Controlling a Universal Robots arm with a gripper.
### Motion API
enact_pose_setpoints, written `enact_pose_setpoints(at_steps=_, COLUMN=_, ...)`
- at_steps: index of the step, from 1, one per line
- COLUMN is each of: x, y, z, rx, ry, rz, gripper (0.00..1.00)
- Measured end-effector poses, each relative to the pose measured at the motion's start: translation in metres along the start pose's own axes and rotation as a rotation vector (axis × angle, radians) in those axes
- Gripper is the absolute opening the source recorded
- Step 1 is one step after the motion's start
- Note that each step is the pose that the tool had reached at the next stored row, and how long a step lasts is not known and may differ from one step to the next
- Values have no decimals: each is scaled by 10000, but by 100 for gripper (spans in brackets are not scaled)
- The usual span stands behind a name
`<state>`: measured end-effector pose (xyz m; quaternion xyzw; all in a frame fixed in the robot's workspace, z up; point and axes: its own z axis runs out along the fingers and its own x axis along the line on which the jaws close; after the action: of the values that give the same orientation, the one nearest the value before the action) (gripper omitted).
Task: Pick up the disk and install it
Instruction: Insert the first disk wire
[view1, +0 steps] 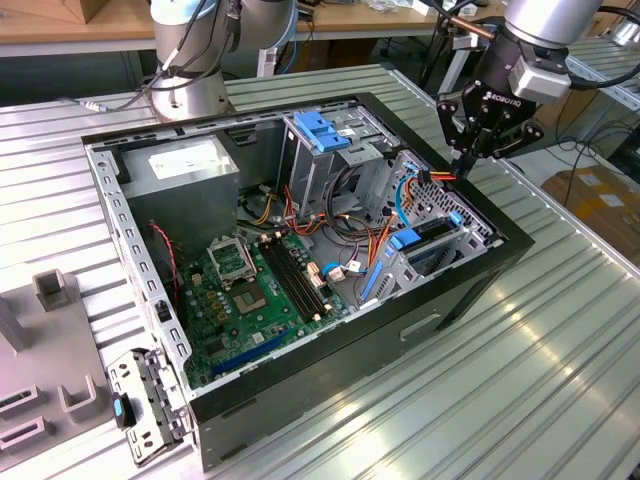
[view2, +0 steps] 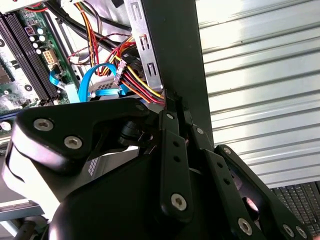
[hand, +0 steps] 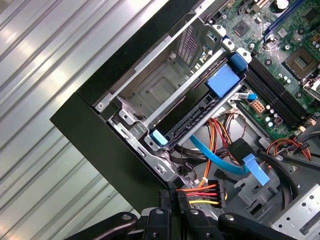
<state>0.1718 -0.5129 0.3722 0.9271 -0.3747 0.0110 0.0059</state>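
Hand (view1: 464, 166) poised at the computer case's (view1: 330, 390) rim, drawn narrow, apparently gripping some coloured wires.
Just past it sits a wire plug (hand: 220, 191); farther in, the disk (hand: 200, 112) lies flat in the metal drive cage (hand: 165, 90), apart from the hand.

Ribbed table (view1: 560, 380) of glossy bare metal; computer case (view1: 470, 290) matt black outside, dull grey sheet metal inside; disk (hand: 195, 117) dark and matt, its tabs (hand: 157, 138) smooth blue plastic.
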Motion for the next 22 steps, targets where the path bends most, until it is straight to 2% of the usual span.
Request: enact_pose_setpoints(at_steps=22, x=0, y=0, z=0, rx=-3, ry=0, rz=119, gripper=17)
